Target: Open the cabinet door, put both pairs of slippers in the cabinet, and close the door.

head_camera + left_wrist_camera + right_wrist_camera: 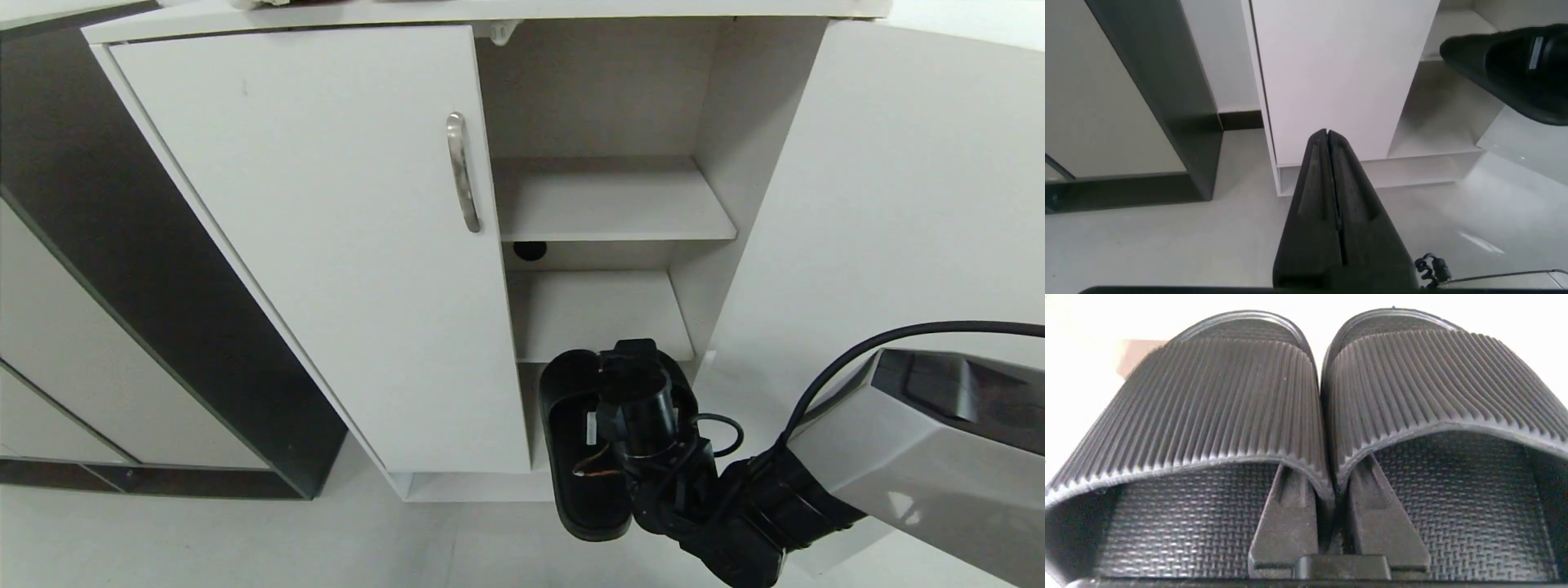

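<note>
Slippers pinched by inner straps in R gripper | L gripper closed, empty | adv: hold level, push to 12 o'clock onto lower shelf

Indoor rm, home-entry look: white shoe cabinet w/ shelves, pale tiled floor.
</note>
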Controlling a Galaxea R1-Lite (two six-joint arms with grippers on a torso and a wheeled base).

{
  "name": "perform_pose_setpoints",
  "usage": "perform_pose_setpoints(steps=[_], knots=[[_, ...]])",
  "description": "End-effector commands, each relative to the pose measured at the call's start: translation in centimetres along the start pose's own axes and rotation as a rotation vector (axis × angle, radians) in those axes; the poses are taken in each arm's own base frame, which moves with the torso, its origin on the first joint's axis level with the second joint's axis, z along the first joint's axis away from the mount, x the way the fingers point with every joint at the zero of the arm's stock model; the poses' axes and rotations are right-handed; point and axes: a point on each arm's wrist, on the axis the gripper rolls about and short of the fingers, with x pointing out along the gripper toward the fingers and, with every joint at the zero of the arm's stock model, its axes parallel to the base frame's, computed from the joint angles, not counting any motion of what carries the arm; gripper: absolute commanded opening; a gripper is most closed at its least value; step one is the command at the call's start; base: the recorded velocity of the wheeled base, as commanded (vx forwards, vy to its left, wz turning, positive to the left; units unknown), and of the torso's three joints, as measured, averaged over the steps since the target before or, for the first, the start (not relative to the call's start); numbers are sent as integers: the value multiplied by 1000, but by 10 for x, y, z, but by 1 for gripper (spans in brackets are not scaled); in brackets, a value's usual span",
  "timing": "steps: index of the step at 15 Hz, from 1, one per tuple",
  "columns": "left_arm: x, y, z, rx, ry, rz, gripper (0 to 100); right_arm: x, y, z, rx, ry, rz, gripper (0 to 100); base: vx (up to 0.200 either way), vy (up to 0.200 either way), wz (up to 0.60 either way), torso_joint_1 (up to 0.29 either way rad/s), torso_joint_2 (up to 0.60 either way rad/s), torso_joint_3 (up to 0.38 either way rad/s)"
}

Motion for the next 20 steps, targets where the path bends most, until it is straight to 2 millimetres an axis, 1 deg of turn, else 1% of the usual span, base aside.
perform_pose_setpoints(steps=[1,3,6,12,15,20], knots=[[0,0,0,1,1,0,0,1,1,-1,-2,-31,6,0,0,0,0,2,-2,-198],[0,0,0,2,1,0,0,3,2,-3,-51,-83,11,0,0,0,0,5,0,-117],[0,0,0,2,1,0,0,12,2,-14,-55,-130,4,0,0,0,0,0,0,0],[0,0,0,-1,1,0,0,21,-7,-11,-33,-145,-29,0,0,0,0,0,0,0],[0,0,0,1,1,0,0,21,-7,-11,-27,-152,-29,0,0,0,0,0,0,0],[0,0,0,1,1,0,0,21,-6,-10,-24,-159,-27,0,200,0,0,0,0,1]])
